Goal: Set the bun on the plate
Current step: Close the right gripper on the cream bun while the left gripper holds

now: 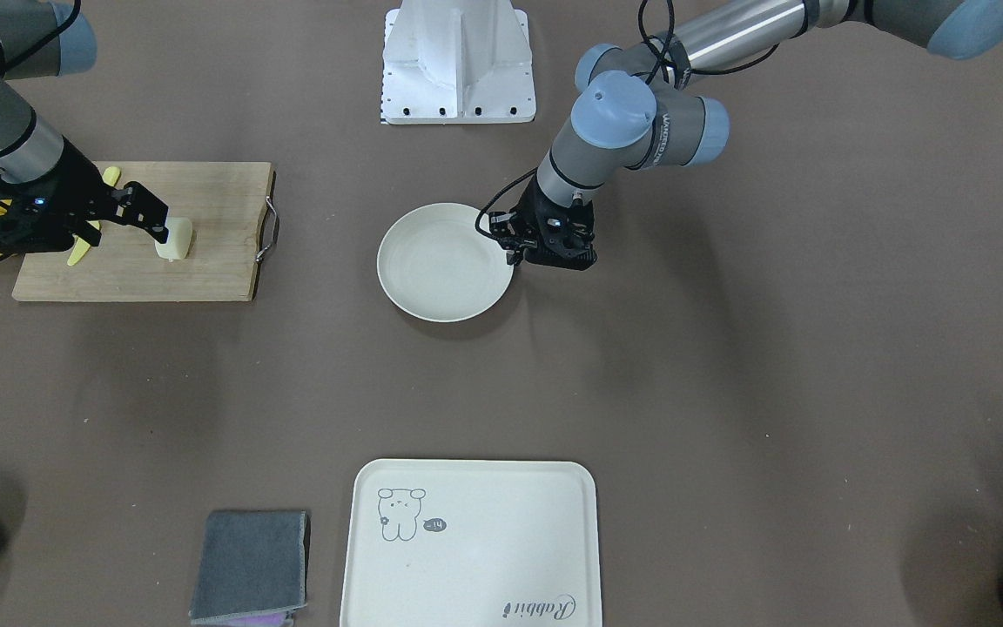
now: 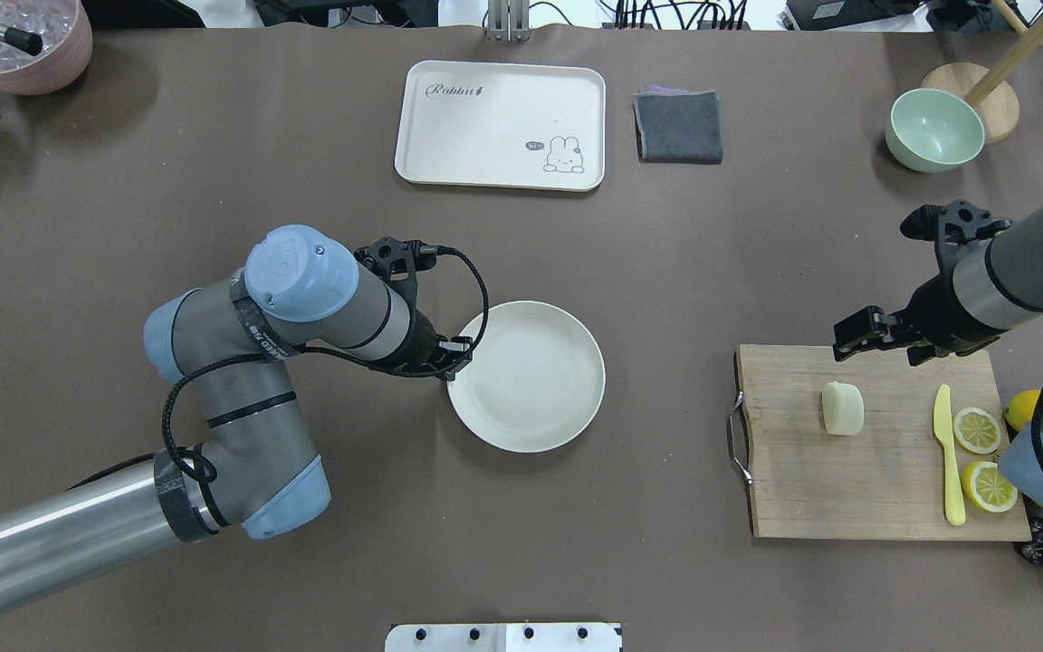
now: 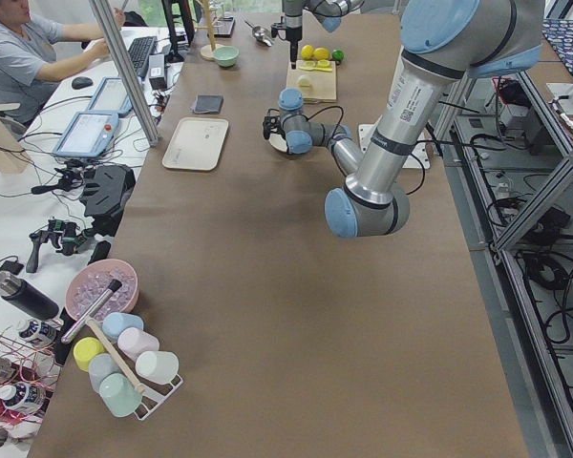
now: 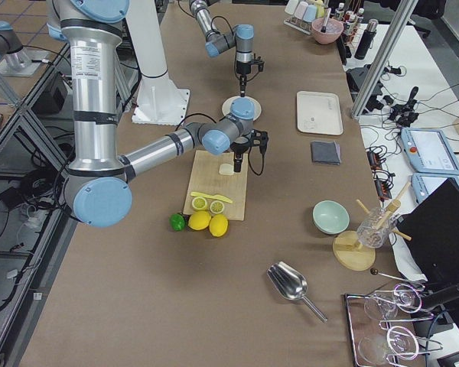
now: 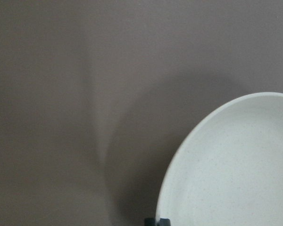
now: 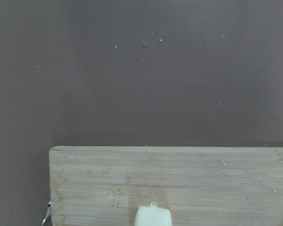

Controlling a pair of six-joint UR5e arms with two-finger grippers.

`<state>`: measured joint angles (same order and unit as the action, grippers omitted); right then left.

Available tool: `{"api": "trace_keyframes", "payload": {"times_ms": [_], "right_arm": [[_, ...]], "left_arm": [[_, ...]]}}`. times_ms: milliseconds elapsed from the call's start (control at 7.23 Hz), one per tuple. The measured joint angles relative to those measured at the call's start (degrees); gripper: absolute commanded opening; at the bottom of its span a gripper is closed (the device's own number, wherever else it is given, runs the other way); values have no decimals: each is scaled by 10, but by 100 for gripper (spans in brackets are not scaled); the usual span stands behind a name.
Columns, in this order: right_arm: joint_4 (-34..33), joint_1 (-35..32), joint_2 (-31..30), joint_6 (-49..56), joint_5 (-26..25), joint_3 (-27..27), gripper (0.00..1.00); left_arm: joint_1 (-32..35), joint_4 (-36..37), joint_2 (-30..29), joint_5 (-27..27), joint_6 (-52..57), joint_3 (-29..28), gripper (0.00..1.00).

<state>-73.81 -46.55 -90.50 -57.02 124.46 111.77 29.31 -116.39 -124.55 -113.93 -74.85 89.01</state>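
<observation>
Bun (image 2: 843, 407) upright on the cutting board (image 2: 811, 489) near the bench's right end, well apart from the plate (image 2: 567, 398) at mid-bench; right pincer (image 2: 884, 338) hovers just beside the bun, jaws apart, holding nothing; left pincer (image 1: 519, 255), fingertips together, sits at the plate's rim; the bun is judged light, soft and easily dented, best taken gently across its flat sides.

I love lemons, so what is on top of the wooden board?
A bun, a yellow knife and two lemon halves lie on the wooden board. The right arm covers one back corner, so that bit cannot be seen.
</observation>
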Motion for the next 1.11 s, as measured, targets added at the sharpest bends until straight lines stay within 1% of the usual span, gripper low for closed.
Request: {"api": "trace_keyframes", "payload": {"times_ms": [277, 553, 691, 830, 968, 1106], "right_arm": [[1, 42, -3, -20, -27, -3, 97], [2, 68, -2, -24, -40, -12, 90], [6, 74, -3, -21, -42, -20, 82], [14, 77, -3, -19, -43, -28, 70], [19, 78, -2, -18, -43, -32, 57], [21, 78, -1, -17, -42, -34, 40]], "left_arm": [[-1, -1, -3, 2, 1, -7, 0], [-1, -1, -2, 2, 2, -11, 0], [-1, -1, -2, 2, 3, -12, 0], [0, -1, -3, 2, 3, -12, 0], [0, -1, -3, 2, 3, -11, 98], [0, -1, -4, 2, 3, -9, 98]]}}
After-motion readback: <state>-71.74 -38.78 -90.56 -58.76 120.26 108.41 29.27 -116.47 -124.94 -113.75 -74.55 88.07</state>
